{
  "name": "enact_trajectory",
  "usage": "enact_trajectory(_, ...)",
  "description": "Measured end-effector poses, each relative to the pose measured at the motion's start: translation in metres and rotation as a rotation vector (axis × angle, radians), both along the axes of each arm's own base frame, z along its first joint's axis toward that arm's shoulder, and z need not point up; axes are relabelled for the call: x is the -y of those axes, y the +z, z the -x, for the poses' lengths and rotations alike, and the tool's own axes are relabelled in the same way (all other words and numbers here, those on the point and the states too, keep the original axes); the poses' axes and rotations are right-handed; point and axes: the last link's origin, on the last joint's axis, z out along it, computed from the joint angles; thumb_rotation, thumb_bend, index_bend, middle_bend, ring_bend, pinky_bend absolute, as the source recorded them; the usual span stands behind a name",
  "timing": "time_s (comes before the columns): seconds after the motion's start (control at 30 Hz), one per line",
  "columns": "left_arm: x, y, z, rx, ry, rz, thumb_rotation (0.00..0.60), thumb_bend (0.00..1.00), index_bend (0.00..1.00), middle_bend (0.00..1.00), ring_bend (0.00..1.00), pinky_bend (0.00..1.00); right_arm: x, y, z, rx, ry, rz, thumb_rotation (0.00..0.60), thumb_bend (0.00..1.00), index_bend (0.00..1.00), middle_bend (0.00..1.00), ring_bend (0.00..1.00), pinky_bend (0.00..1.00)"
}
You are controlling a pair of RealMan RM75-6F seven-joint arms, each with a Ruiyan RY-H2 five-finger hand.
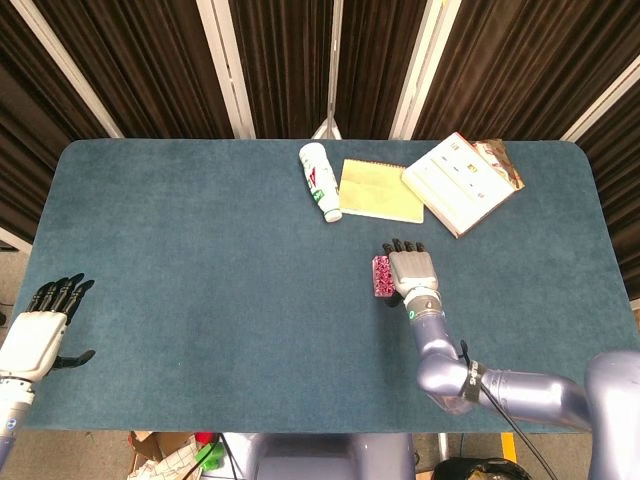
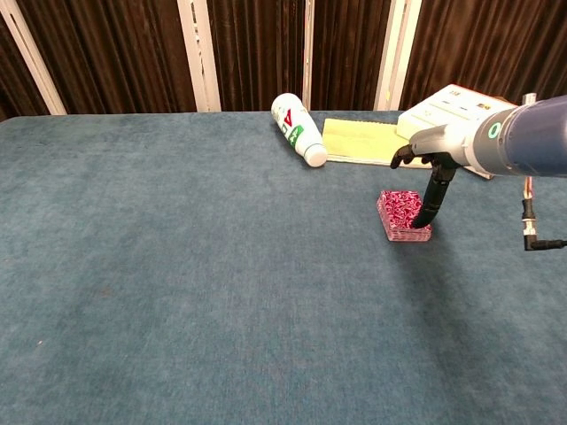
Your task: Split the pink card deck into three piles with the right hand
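Pink card deck (image 1: pixel 383 276), a light, slippery stack likely to slide apart, lies under the right hand (image 1: pixel 412 271), fingers pointing down at its top, grip unclear; best pinched by its long edges.

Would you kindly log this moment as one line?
right hand: over deck, fingers down on it | deck: one pile, unsplit | left hand: open, idle

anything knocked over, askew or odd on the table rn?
Only the white bottle lies on its side beside the yellow notepad; nothing spilled. The white box rests askew at the far edge. The pink card deck is one neat stack under the right hand.
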Motion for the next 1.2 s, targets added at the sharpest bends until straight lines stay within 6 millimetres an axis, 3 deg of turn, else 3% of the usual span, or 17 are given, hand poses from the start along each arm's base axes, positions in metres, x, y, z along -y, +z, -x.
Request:
enact_trajectory(0.17,0.0,0.0,-0.001,0.012,-0.002,0.003,0.6,0.06,0.0,0.0,0.0,0.0,0.005,-0.003,0.002,-0.028,-0.027,-0.009,0.6,0.21,0.16,0.0,0.0,0.0)
enact_trajectory(1.2,0.001,-0.001,-0.001,0.021,-0.003,0.014,0.6,0.06,0.0,0.0,0.0,0.0,0.018,-0.025,0.015,-0.044,-0.062,0.002,0.6,0.21,0.2,0.0,0.0,0.0)
